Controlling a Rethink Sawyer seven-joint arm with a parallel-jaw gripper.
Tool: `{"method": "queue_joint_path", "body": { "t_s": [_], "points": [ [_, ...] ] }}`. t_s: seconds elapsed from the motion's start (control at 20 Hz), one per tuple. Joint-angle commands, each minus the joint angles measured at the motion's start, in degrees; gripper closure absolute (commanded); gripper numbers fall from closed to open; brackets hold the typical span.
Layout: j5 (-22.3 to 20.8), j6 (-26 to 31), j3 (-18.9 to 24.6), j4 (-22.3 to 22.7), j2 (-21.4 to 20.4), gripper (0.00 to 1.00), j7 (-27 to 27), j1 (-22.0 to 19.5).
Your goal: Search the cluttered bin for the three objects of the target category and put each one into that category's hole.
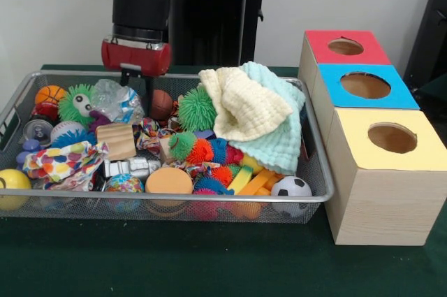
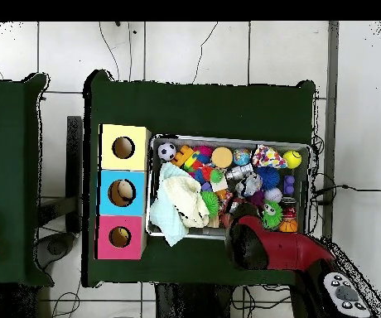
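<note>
A wire-mesh bin (image 1: 318, 171) is packed with toys. Among them are a spiky green ball (image 1: 196, 108), a green furry ball with an eye (image 1: 77, 103), a small basketball (image 1: 50, 94), a brown ball (image 1: 162, 103), a soccer ball (image 1: 291, 189) and a wooden block (image 1: 116, 140). A cream cloth (image 1: 244, 105) lies on a mint cloth (image 1: 279, 136) at the bin's right end. My gripper (image 1: 140, 84) hangs over the bin's back left part, just above a crumpled clear bag (image 1: 115, 100). In the overhead view the red arm (image 2: 260, 240) hides it.
Three wooden boxes stand beside the bin, each with a round hole on top: red (image 1: 346, 47), blue (image 1: 365, 85) and yellow (image 1: 391, 138). From overhead, something pale shows inside the blue box's hole (image 2: 122, 192). A yellow ball (image 1: 12, 184) presses against the bin's left front corner.
</note>
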Motion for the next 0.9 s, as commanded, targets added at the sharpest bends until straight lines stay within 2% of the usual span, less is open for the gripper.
{"method": "queue_joint_path", "body": {
  "t_s": [0.05,0.3,0.85,0.9],
  "points": [
    [-4.62,2.56,-0.56,-11.04,5.9,1.0,-1.76,-0.11],
    [-6.49,2.95,1.08,-12.51,7.34,1.0,-1.78,-1.93],
    [-9.87,3.21,4.04,-12.36,6.87,1.0,-1.03,-3.65],
    [-10.16,3.4,4.3,-12.36,6.83,0.0,-1.14,-3.8]
  ]
}}
